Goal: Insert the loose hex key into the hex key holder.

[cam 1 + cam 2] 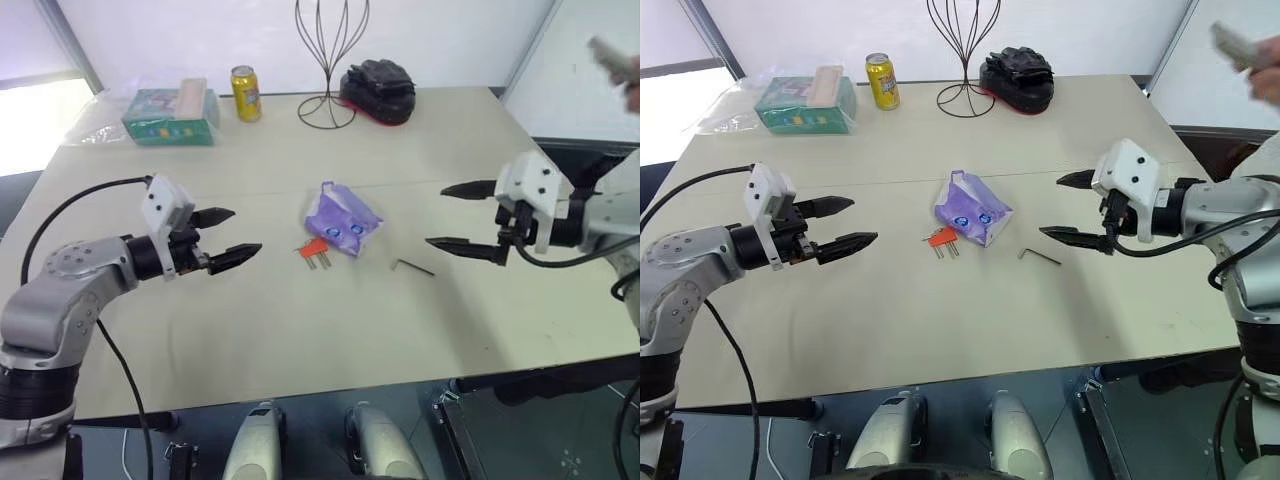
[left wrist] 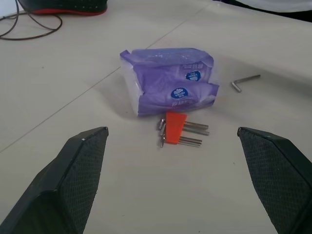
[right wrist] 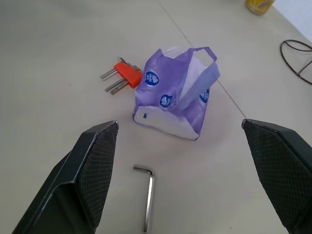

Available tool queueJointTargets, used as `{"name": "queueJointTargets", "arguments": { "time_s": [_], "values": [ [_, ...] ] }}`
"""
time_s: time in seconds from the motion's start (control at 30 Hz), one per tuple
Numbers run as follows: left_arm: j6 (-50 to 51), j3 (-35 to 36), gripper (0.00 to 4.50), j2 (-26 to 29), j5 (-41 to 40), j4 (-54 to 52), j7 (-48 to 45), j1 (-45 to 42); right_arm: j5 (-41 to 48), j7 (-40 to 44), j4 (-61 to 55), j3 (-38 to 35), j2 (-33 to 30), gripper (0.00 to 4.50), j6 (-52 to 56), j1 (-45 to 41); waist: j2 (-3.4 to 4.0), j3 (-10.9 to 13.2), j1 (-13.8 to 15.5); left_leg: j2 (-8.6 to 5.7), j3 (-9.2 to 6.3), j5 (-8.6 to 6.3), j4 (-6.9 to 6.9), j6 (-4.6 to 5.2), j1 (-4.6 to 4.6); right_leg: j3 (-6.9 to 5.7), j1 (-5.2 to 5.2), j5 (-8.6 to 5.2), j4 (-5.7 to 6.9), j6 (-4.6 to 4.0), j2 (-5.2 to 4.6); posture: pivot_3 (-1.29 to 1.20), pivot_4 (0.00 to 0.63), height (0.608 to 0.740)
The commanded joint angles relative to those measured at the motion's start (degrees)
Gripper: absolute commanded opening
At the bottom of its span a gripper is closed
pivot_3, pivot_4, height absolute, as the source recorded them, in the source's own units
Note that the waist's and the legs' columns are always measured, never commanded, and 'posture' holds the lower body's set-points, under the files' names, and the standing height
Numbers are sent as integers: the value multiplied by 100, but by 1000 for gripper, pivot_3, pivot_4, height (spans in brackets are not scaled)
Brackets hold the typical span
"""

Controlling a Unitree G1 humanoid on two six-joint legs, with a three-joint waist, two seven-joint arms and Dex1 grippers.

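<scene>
The loose hex key (image 1: 411,266), a thin silver L-shaped rod, lies flat on the table right of centre; it also lies close below my right gripper's view (image 3: 148,196). The hex key holder (image 1: 314,250), a small orange-red block with short silver keys sticking out, rests at the table's centre, against the front left of a purple-and-white packet (image 1: 343,219). My left gripper (image 1: 230,236) hovers open to the left of the holder, empty. My right gripper (image 1: 458,217) hovers open just right of the loose hex key, empty.
At the back of the table stand a yellow can (image 1: 246,93), a green box (image 1: 172,114), a wire stand (image 1: 330,60) and a black-and-red object (image 1: 380,90). A person's hand (image 1: 618,62) holding something shows at the far right edge.
</scene>
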Motion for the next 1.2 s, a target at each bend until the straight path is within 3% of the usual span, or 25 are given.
{"name": "queueJointTargets", "arguments": {
  "time_s": [0.03,0.9,1.03,1.2],
  "values": [
    [-72,154,4440,-19,-105,-99,23,-116,-4,14,-35,-60,-24,4233,-100,-158,0,0,5,0,0,0,0,0,0,0,0,0,0,0,0,0,150,740],
    [-102,122,4440,-164,-75,-59,230,-216,-207,-341,-13,119,342,4233,-240,-191,0,0,7,0,0,0,2,0,0,0,0,8,1,14,1,0,150,740],
    [-67,146,4440,-204,-111,-75,290,-213,-416,-823,84,287,689,4233,-61,-296,-1,0,2,0,0,0,2,0,0,0,0,8,1,15,1,0,150,740],
    [-34,126,4440,-281,-135,-146,405,-183,-465,-1641,193,628,1629,4233,596,-511,-1,0,-7,1,-2,0,1,0,0,0,-2,9,4,16,4,0,150,740]
  ]
}}
